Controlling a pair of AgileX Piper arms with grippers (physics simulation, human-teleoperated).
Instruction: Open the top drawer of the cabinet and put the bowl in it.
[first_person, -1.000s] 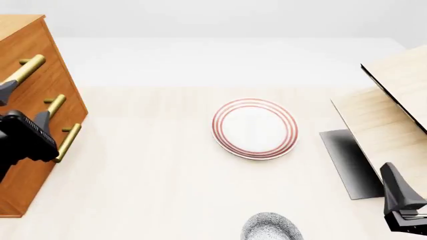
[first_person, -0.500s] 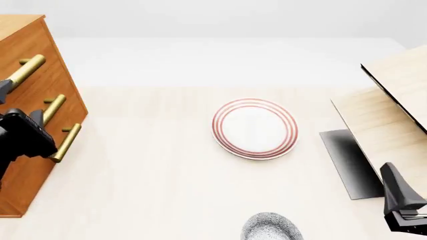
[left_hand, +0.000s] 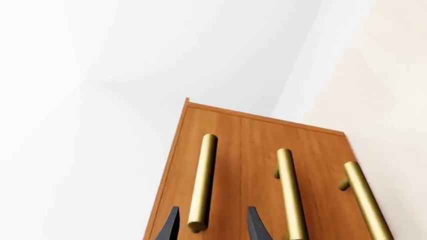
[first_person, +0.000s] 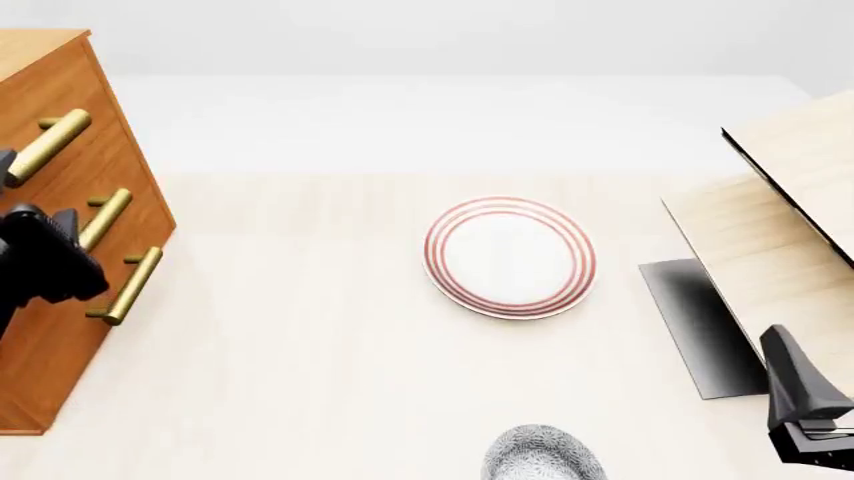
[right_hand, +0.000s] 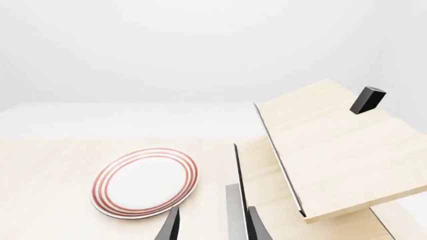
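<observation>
since a second ago the left gripper (left_hand: 211, 227) has moved toward the tabletop's left edge, its black body in the front view now higher against the cabinet (first_person: 60, 290) and less of it in frame; the right gripper (right_hand: 211, 227) has not moved. the left fingers (left_hand: 169, 226) are spread, one on each side of the near end of the top drawer's handle (left_hand: 202, 181), not visibly touching it. the top drawer (first_person: 74, 110) is closed, flush with the cabinet front, its brass bar running parallel to the two lower handles. the cabinet stands at the left edge, drawer fronts facing the tabletop's middle. the bowl (first_person: 541, 453) sits at the near edge, partly cut off, with the plate (first_person: 509, 256) well beyond it at the centre. bare tabletop (first_person: 294, 340) lies between cabinet and plate. the right fingers (right_hand: 256, 226) are apart, holding nothing, near the pale wood structure (first_person: 774, 215) at the right edge.
</observation>
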